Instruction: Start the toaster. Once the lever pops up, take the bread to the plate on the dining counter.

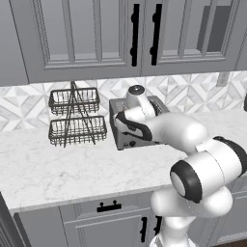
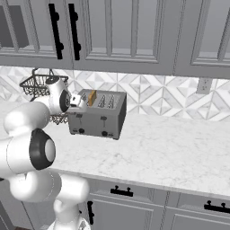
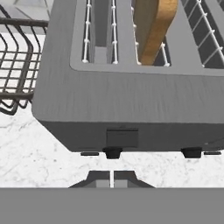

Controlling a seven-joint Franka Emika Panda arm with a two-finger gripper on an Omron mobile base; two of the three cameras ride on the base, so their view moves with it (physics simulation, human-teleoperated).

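Toaster (image 3: 131, 105) right below my hand (image 3: 113, 177) — fingertips pressed together, gripping nothing, poised just above the dark lever tab (image 3: 122, 137) on its front face. Bread (image 3: 154, 28) stands in a slot beyond, on the far side of the lever. I judge this the starting step — next I press that tab straight down without slipping off.

The boxy grey brushed-metal four-slot toaster (image 2: 97, 115) stands on the white marble worktop, near the patterned backsplash, its front face with small black knobs and lever slots turned toward the near edge. A golden-tan slice of bread (image 2: 92, 97) with a darker brown crust stands upright in the second slot from the left, its top poking above the rim. In the hand view, the bread (image 3: 154, 29) leans slightly inside its wire guides, with the toaster (image 3: 131, 105) seen from above its front edge.
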